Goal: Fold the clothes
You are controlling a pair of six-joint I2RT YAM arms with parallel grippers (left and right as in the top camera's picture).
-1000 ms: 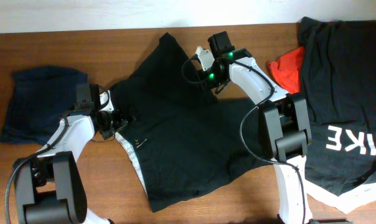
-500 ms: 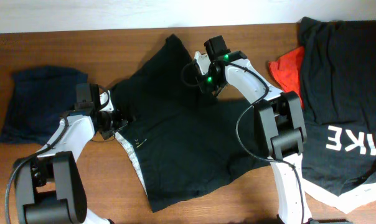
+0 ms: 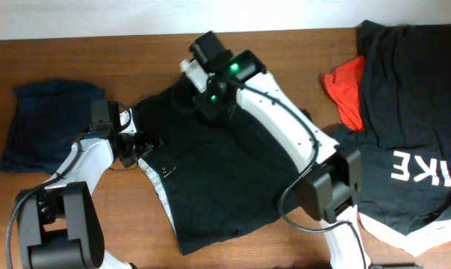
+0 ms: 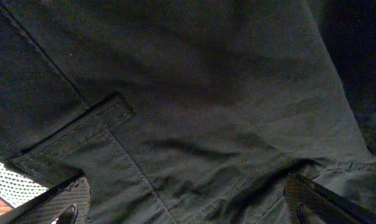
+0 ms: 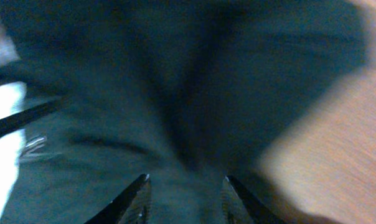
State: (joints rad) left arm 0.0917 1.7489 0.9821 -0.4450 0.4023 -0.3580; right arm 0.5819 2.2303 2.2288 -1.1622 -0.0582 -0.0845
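Black shorts (limp; hems grip best) are below the part-open right gripper, the left gripper being held wide.

A reddish-brown wooden bench fills the overhead view — a plain white wall runs along its far edge.

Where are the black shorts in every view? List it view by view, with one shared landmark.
Overhead: black shorts spread mid-picture.
Left wrist: shorts fill the frame.
Right wrist: shorts, blurred, fill most of the frame.
Landmark: white mesh edge, overhead and left wrist.
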